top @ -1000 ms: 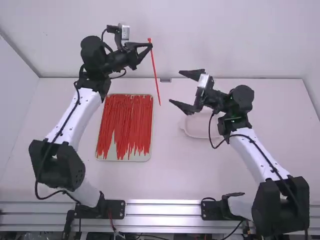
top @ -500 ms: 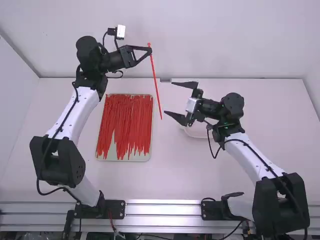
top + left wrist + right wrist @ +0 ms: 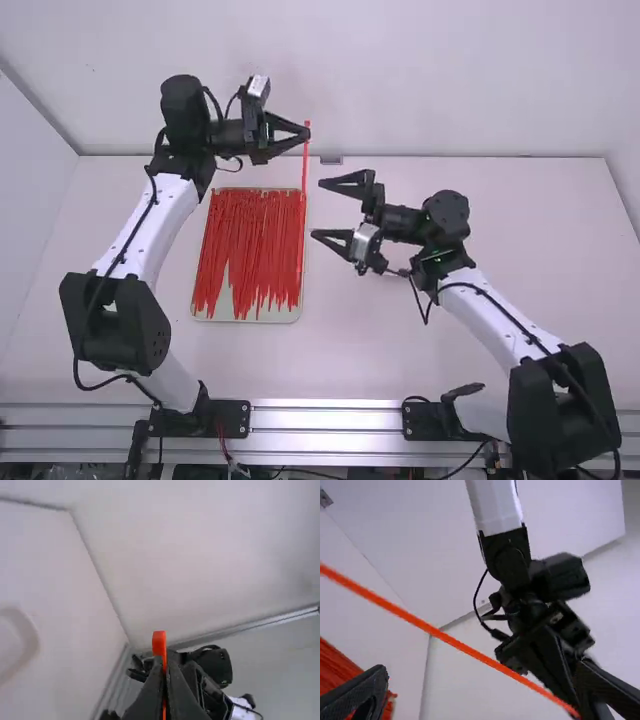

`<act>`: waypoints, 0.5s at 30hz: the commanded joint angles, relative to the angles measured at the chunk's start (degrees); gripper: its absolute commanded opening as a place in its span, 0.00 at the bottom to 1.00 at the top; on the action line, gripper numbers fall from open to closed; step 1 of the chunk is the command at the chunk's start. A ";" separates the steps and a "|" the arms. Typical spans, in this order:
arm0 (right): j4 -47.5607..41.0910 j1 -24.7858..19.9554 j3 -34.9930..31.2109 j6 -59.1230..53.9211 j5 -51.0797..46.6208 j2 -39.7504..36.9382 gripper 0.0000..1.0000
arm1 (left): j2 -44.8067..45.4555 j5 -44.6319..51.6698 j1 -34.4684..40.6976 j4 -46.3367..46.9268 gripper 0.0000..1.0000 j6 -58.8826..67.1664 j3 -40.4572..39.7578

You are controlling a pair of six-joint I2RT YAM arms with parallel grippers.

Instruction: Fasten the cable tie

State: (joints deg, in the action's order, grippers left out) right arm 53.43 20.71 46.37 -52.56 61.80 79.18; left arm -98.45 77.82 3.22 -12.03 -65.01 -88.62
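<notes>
My left gripper [image 3: 299, 134] is raised above the far end of the tray and shut on the head end of one red cable tie [image 3: 303, 162], which points nearly level toward the front. In the left wrist view the tie's head [image 3: 159, 643] sticks out past the shut fingers [image 3: 150, 695]. My right gripper [image 3: 336, 211] is open, wide apart, just right of the tie's free end, with its tips pointing left. In the right wrist view the tie [image 3: 445, 637] crosses diagonally, ending at the left gripper [image 3: 555, 660], and one of my own fingers [image 3: 357, 692] shows beside it.
A light tray [image 3: 300, 312] holding many loose red cable ties [image 3: 250, 250] lies on the white table left of the middle, under the held tie. A white back wall rises just behind the left gripper. A pale dish lies on the table to the right, under the right gripper, and bare table lies to the front.
The left gripper turned and came down, so the tie now points nearly level toward the front, over the tray's right edge. The right gripper moved left toward the tie, still open.
</notes>
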 commanded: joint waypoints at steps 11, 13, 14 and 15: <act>0.57 4.48 -0.28 -6.05 3.45 0.31 0.99 | 0.81 -5.25 -0.72 7.34 0.02 -3.15 -0.98; 0.63 4.24 -0.28 -6.45 5.05 0.31 0.99 | 0.81 -4.96 -1.01 5.92 0.02 -4.11 -0.98; 0.63 3.96 -0.28 -6.40 6.29 0.22 0.96 | 0.81 -4.79 -1.01 5.31 0.02 -4.92 -0.98; 0.66 3.93 -0.28 -6.16 6.71 0.22 0.94 | 0.81 -4.81 -0.90 5.38 0.02 -5.14 -0.98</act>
State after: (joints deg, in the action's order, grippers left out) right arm 53.84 24.86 46.37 -58.61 65.91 79.18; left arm -98.45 72.99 3.05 -6.39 -68.84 -88.60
